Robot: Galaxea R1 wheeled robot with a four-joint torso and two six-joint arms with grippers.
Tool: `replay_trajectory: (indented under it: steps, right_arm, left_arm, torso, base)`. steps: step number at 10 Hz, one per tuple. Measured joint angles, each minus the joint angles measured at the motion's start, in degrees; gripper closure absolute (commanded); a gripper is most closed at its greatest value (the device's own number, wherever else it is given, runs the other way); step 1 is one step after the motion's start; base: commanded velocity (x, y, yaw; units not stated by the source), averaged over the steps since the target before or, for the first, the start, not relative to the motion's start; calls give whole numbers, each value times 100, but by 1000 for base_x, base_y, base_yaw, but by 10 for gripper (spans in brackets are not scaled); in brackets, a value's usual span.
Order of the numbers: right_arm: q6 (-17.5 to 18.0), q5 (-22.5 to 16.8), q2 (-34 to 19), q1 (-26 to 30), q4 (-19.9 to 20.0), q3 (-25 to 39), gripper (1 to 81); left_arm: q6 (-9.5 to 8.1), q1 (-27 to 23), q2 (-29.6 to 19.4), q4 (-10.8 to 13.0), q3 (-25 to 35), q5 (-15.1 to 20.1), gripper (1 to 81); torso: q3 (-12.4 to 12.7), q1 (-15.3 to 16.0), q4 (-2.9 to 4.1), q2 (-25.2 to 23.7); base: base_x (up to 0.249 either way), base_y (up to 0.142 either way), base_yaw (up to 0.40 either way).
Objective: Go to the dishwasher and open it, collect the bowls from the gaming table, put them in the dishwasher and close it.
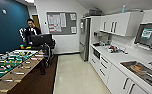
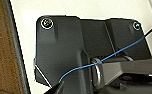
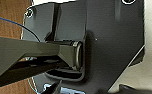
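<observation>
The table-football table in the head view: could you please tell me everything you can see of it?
The table-football table stands at the left of the room on dark brown floor, running lengthwise away from the camera. It has a green field crossed by rods carrying small figures, and a light wood-look frame with rod handles along its near side. A black leg shows under its far end. A person stands beyond that end. What lies on the field cannot be made out.

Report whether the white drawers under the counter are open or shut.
Shut. The drawers sit flush in one flat white front below the counter, handles in line, no dark gap or pulled-out box showing.
</observation>
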Motion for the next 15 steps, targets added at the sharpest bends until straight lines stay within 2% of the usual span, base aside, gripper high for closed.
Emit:
replay_trajectory:
  steps: [15]
  right_arm:
    - [-71,-16,128,11,-112,-190,10]
  left_arm:
    - [2,-18,52,38,-6,23,10]
  torso:
    - [0,0,0,0]
  base:
    - [0,0,362]
